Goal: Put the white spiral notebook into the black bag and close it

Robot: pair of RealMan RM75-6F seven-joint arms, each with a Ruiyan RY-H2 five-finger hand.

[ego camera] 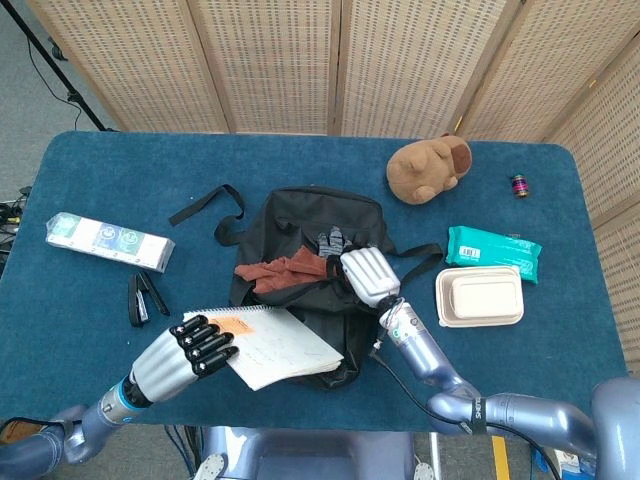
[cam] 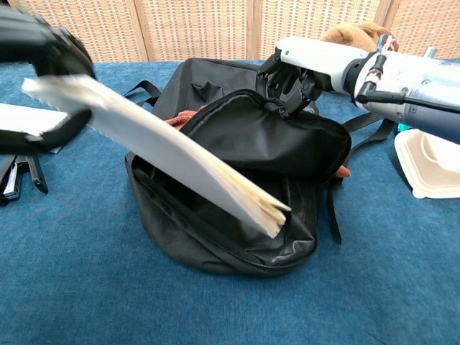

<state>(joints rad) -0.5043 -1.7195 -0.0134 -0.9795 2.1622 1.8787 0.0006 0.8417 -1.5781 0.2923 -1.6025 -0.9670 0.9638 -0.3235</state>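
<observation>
Left hand clamps the white spiral notebook, tip above the black bag; right hand grips the bag's flap; slide in, keeping it flat.

White spiral notebook tilted, lower corner above open black bag, flap lifted, mid-table

A brown plush toy lies at the far right of the blue table. A small dark cylinder sits near the right edge. Nearer, a green wipes packet lies just beside a beige lidded container. On the left, a white packet rests, with a black stapler nearer. A folding woven screen stands behind.
</observation>
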